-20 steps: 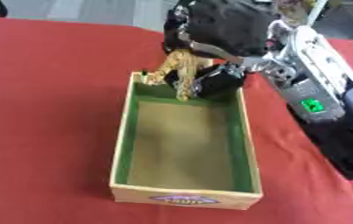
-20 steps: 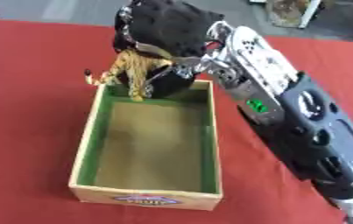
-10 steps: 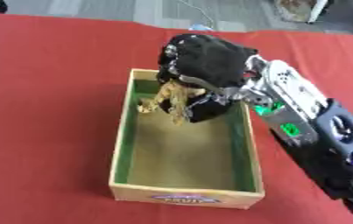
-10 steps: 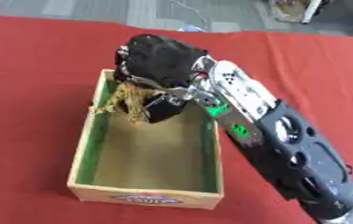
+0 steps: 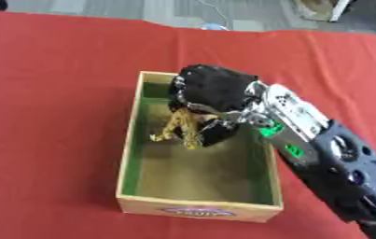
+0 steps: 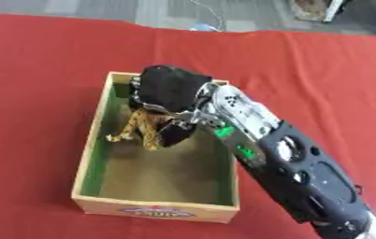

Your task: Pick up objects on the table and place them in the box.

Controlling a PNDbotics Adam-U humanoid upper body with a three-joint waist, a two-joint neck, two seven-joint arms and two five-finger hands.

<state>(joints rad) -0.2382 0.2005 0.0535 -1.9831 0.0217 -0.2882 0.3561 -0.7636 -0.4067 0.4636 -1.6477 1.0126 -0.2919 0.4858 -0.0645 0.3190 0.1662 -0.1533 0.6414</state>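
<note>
Over the far half of the box (image 5: pixel 129 161), my right hand (image 5: pixel 213 91) hangs with its fingers curled around a small yellow-brown toy (image 5: pixel 181 129), pinching it from the side. Its shape I cannot make out beyond thin limbs sticking out toward the box's left wall. It dangles straight below my palm, its long axis roughly level and pointing toward that left wall, its lower side down inside the box near the floor; whether it touches the floor I cannot tell. That is the relation the next move turns on: the toy is already within the box's walls, directly under my hand, so I judge that letting go is what remains, with the near half of the box bare. My forearm crosses the box's right wall on its way in. My left hand shows in neither view, so the right is the only one near the toy.

On the box's near outer face sits an oval label (image 5: pixel 197 212), blue with a reddish edge; its writing is too blurred to read. Around the box lies a red cloth (image 5: pixel 52 93).
</note>
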